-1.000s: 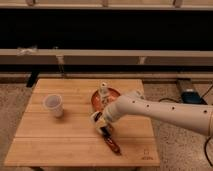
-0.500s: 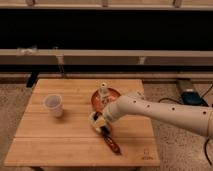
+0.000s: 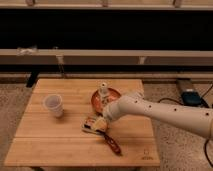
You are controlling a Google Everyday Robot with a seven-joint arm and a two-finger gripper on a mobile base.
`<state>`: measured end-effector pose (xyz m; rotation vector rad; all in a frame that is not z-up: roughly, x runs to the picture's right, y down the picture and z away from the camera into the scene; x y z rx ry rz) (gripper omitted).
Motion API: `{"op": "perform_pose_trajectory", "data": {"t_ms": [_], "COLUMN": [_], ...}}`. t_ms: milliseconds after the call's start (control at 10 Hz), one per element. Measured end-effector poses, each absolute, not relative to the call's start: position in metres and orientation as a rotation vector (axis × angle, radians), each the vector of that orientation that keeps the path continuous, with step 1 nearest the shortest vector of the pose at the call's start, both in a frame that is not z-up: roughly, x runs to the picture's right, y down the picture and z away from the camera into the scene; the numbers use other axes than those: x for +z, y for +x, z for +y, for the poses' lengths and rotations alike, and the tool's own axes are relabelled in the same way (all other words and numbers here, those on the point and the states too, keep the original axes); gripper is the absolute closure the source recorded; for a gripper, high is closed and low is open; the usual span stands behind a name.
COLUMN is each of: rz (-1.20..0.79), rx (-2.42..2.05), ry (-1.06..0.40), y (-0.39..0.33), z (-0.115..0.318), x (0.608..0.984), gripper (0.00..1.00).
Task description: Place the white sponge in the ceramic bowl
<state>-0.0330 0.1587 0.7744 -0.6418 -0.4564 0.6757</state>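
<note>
The white sponge (image 3: 95,124) is a pale block lying on the wooden table (image 3: 60,145), just in front of the ceramic bowl. The ceramic bowl (image 3: 96,102) is shallow, round and orange-red, and stands near the table's middle with a small pale bottle-like object (image 3: 103,90) upright in it. My gripper (image 3: 103,120) is at the end of the white arm (image 3: 160,112), which reaches in from the right. It sits above the sponge's right end, clear of it but hiding part of it.
A pale translucent plastic cup (image 3: 54,105) stands on the left of the table. A long reddish-brown object (image 3: 114,145) lies in front of the sponge toward the table's front edge. A dark railing and ledge run behind the table.
</note>
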Motion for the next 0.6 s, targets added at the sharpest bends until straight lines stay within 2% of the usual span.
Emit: {"op": "perform_pose_trajectory", "data": {"t_ms": [300,600], "rz": [-0.435,-0.387], "rx": [0.66,0.604], "ry": [-0.639,-0.647], "y": [-0.028,-0.047], "z": [0.162,0.185], "x": [0.764,0.758], "gripper": [0.2,0.2]}}
